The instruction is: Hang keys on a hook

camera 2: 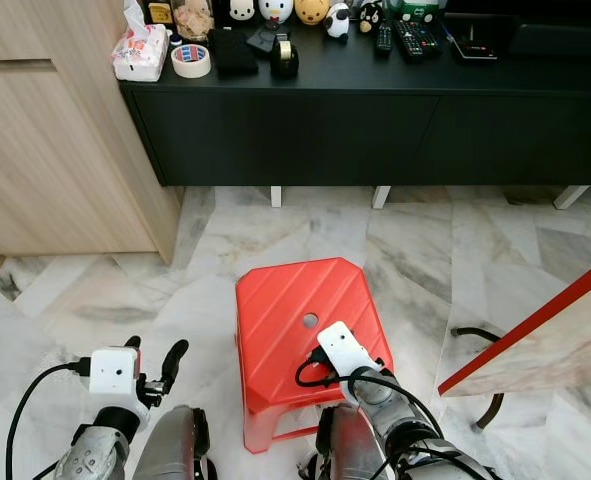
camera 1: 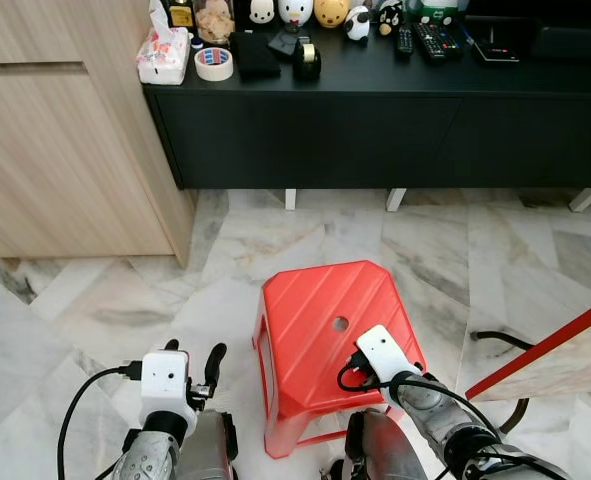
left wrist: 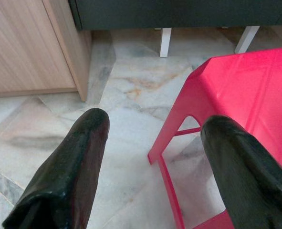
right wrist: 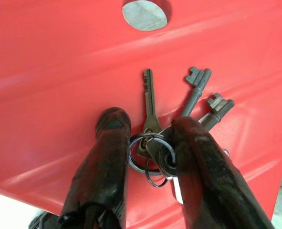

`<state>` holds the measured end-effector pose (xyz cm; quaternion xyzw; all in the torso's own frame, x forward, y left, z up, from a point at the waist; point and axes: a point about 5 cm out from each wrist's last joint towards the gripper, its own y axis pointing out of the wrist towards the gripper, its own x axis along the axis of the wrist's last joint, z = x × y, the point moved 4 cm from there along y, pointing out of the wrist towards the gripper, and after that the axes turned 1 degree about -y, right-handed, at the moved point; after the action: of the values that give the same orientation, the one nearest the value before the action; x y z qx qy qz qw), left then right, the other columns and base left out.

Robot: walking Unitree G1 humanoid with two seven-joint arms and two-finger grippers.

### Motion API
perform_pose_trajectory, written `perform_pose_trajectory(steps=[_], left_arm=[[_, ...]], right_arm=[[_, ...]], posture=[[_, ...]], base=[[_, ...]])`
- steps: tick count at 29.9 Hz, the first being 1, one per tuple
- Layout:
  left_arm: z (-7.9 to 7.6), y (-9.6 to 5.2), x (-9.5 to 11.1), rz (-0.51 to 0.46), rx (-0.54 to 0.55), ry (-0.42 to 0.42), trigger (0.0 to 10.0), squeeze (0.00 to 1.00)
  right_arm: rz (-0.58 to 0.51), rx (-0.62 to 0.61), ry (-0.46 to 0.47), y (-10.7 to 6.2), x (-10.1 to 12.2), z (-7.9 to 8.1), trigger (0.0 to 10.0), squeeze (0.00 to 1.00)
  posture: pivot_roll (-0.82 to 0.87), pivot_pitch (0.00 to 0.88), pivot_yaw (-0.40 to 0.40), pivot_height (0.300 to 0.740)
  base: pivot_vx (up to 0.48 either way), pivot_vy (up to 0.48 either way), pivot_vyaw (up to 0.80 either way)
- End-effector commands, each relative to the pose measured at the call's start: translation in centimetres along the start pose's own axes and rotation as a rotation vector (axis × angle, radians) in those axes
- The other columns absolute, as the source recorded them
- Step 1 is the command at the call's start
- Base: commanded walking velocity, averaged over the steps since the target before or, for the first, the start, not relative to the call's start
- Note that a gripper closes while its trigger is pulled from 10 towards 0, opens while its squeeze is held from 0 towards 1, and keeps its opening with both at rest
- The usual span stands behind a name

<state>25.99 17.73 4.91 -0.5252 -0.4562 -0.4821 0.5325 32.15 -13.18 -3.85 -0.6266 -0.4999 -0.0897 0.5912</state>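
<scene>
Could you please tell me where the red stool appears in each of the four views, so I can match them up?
Left eye view: red stool at lower centre, right gripper's wrist above its near edge.
Right eye view: lower centre.
Left wrist view: right side, beyond the left gripper.
Right wrist view: background, under the keys.
Shared landmark: the seat's round hole, in all but the left wrist view.
</scene>
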Motion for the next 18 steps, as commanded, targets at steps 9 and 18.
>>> perform_pose_trajectory(steps=[9,18], left_arm=[[0.3,0.6,-0.5,0.021,0.007,0.011,10.0,0.0],[0.3,1.4,-0.6,0.017,0.008,0.014,10.0,0.0]], right_arm=[[0.026,-0.02,0.055,-0.1,-0.9,-0.2,0.0,0.0],[-0.05,-0.043,0.143,0.0,1.0,-1.0,0.0,0.0]], posture=[[0.13,0.181,-0.064,0.629],[0.12,0.162,-0.064,0.629]], base=[[0.0,0.0,0.0],[0.0,0.0,0.0]])
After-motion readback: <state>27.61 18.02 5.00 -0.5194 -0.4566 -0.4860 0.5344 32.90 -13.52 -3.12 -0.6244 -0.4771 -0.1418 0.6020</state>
